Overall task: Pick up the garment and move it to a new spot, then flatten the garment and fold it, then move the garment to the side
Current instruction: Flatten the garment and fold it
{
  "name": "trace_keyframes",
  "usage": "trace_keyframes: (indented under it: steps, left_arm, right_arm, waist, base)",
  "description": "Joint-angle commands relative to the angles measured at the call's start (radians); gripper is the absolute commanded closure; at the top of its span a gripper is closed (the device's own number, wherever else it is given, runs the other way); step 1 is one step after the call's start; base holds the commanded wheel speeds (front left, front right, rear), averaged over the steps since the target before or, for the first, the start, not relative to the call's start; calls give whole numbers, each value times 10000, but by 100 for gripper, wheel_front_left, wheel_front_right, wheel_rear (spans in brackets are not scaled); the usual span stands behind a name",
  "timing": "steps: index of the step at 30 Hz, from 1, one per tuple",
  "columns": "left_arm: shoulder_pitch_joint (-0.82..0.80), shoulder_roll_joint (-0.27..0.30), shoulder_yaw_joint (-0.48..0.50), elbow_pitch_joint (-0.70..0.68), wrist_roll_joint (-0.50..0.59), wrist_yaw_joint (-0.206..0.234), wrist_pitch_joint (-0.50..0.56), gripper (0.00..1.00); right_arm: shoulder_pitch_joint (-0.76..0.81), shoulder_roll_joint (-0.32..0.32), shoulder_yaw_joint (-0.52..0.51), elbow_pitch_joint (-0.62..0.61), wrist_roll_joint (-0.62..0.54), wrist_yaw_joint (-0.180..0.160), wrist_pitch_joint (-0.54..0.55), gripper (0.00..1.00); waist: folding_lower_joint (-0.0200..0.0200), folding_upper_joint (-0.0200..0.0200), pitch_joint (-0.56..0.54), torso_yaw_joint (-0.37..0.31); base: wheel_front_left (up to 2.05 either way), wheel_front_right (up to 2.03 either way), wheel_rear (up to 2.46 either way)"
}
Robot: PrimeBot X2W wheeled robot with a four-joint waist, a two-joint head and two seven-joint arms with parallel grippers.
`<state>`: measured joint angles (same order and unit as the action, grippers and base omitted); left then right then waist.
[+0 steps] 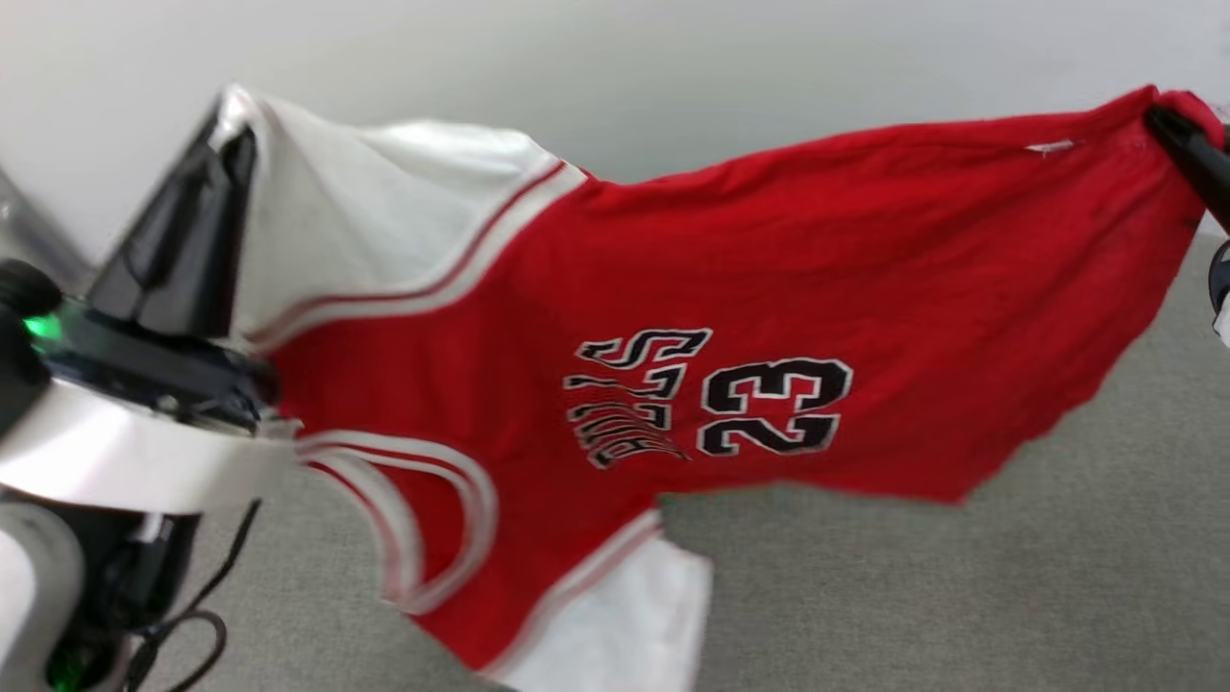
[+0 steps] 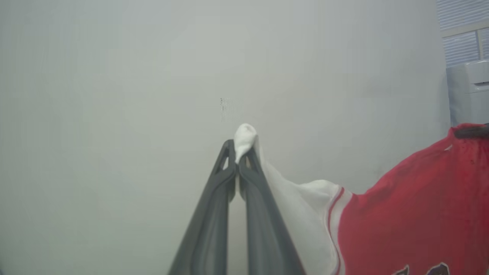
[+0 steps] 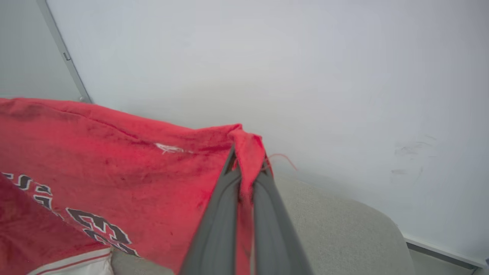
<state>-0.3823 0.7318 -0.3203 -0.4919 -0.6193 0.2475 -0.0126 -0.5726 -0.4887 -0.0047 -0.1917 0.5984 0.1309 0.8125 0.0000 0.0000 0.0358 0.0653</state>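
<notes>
The garment [image 1: 769, 279], a red jersey with white panels, striped trim and black "23" print, hangs stretched in the air between both grippers, above a grey surface. My left gripper [image 1: 235, 130] is shut on a white corner at the upper left; in the left wrist view its fingers [image 2: 241, 152] pinch a white tuft of the garment [image 2: 412, 214]. My right gripper [image 1: 1168, 120] is shut on the red corner at the upper right; in the right wrist view the fingers [image 3: 246, 168] clamp a red fold of the garment [image 3: 114, 168]. The lower part dangles loose.
A grey felt-like surface [image 1: 961, 596] lies below, with its rounded edge [image 3: 382, 221] near a pale wall [image 1: 673, 67]. A white cabinet-like unit [image 2: 468, 91] stands at the far right of the left wrist view. Cables [image 1: 183, 625] hang by my left arm.
</notes>
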Motion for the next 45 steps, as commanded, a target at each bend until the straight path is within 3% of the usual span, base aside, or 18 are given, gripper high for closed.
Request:
trace_keyframes:
  steps: [1,17,25,29,35,45]
  left_arm:
    - [-387,52,229,-60,-47,64,-52,100]
    - [-3188,785,1548,221,33,5,253,100]
    - [-5905,971,1651,1627,-149,-572,632,100]
    - [-7883,1158,1487,2757,-66,-1184,845,100]
    - [-11107,781,891,5093,474,-2036,629,100]
    - [-14697,-261,237,8765,1275,-2470,-179,100]
  right_arm:
    - [-227,-20,84,-212,90,-4,-157,100]
    - [-1688,386,149,-1168,-39,-4,-858,100]
    - [-3488,510,319,-713,-656,-4,-1140,100]
    - [-4890,527,636,-56,-1016,-5,-1459,100]
    - [-6945,635,1149,1420,-1769,-5,-2351,100]
    - [-9651,959,1892,4377,-2672,-10,-3924,100]
  waist:
    - [0,0,-143,-262]
    - [0,0,1051,-968]
    - [0,0,2810,-1208]
    - [0,0,3892,-1421]
    - [0,0,5161,-1483]
    - [0,0,6361,-1485]
  base:
    - [0,0,0]
    - [0,0,0]
    - [0,0,0]
    - [0,0,0]
    - [0,0,0]
    - [0,0,0]
